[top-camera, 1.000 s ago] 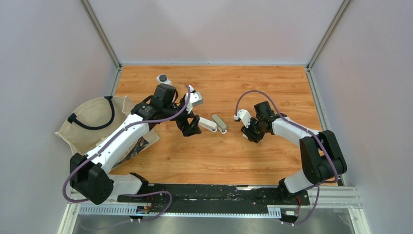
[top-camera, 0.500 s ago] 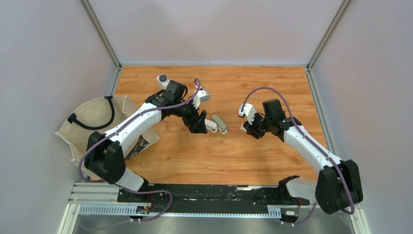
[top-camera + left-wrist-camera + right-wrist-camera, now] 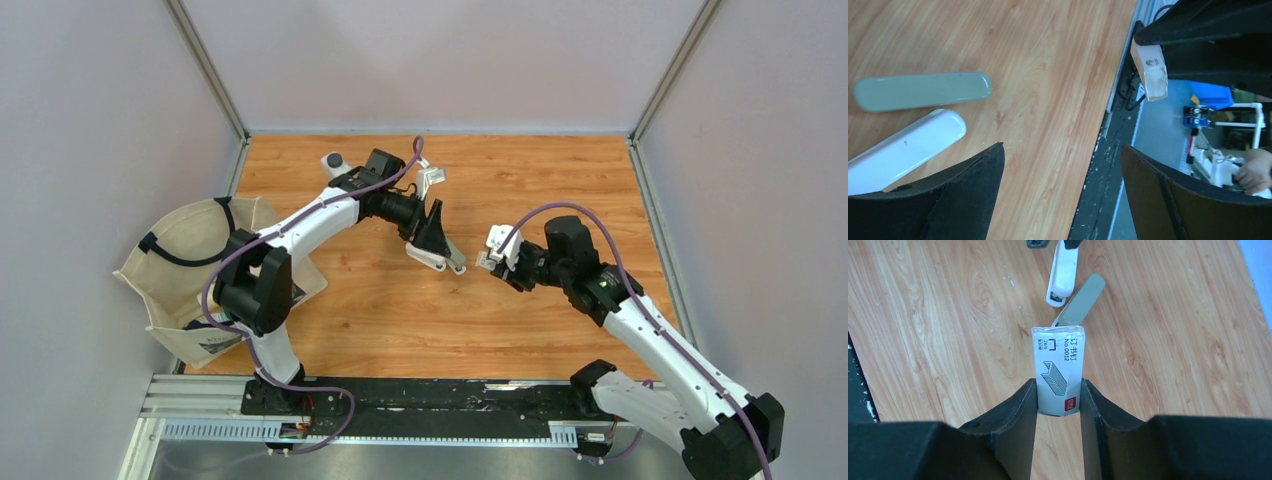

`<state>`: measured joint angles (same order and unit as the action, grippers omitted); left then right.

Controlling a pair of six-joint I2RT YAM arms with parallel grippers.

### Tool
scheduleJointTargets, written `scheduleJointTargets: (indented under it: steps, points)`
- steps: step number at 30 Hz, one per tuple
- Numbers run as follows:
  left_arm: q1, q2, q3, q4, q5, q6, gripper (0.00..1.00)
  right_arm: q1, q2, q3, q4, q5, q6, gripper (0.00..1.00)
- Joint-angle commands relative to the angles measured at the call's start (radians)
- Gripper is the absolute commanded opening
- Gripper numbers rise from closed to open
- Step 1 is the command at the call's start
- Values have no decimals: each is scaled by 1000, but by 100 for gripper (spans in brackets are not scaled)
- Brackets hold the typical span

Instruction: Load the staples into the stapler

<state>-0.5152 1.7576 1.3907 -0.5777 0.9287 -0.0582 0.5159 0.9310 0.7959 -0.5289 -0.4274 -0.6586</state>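
Staples box [image 3: 1059, 372] print legible only via R wrist cam, R jaws gripping it, L jaws wide.

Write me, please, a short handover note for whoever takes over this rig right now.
Left gripper: jaws open, nothing between them, right by the white stapler.
Right gripper: shut on the staple box, held close to both staplers.
The white stapler and the grey-green stapler lie next to each other on the table.
Done: box picked up.
Left: take the staples out and load them into a stapler.
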Motion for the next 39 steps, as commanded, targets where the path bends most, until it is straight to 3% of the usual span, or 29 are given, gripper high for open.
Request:
scheduleJointTargets:
  steps: [1, 8, 20, 39]
  points:
    - [-2, 39, 54, 120, 111, -161, 92, 30, -38, -26, 84, 15, 34, 37]
    - [-20, 69, 48, 208, 128, -249, 91, 94, -1, -58, 158, 84, 53, 38]
    - [-55, 109, 41, 220, 121, -249, 86, 131, 8, -83, 240, 173, 70, 39]
    - [-85, 126, 54, 210, 107, -242, 86, 159, 9, -81, 245, 179, 76, 39]
